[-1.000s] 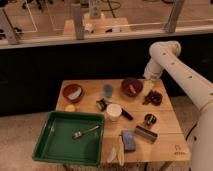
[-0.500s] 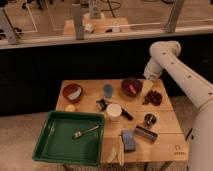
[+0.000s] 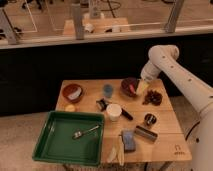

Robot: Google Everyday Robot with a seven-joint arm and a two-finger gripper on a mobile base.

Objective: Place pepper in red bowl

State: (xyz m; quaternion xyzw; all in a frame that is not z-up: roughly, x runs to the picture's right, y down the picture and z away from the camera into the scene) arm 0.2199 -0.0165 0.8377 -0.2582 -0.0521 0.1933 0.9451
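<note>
The pincer [image 3: 142,86] hangs at the right rim of a dark maroon bowl [image 3: 129,86], which sits close to the back edge of the tabletop [image 3: 169,131], right of middle. The white arm [image 3: 172,67] comes down to it from the right. The pepper [image 3: 132,89] shows as a small orange-red piece at the bowl's inner right side, just beside the pincer. I cannot tell how far the pincer is open, nor whether it has hold of the pepper.

The red bowl [image 3: 73,92], with its whitish patch, stands well apart near the back left corner, close to the left edge. Between the two bowls stands a blue cup [image 3: 108,90], with bare wood on both sides of it and a free strip along the back edge.

A cluster of dark lumps [image 3: 152,96] lies just right of the maroon bowl, near the right edge. In the middle stand a white cup [image 3: 114,111] and a small black object [image 3: 101,104]. A green tray [image 3: 60,142] holding a spoon [image 3: 85,132] fills the front left and reaches past the tabletop's front and left edges. A small yellow piece [image 3: 70,107] lies between the red bowl and the tray. A blue sponge [image 3: 128,140] and a metal can on its side [image 3: 145,133] lie front of centre; the front right corner is bare wood
</note>
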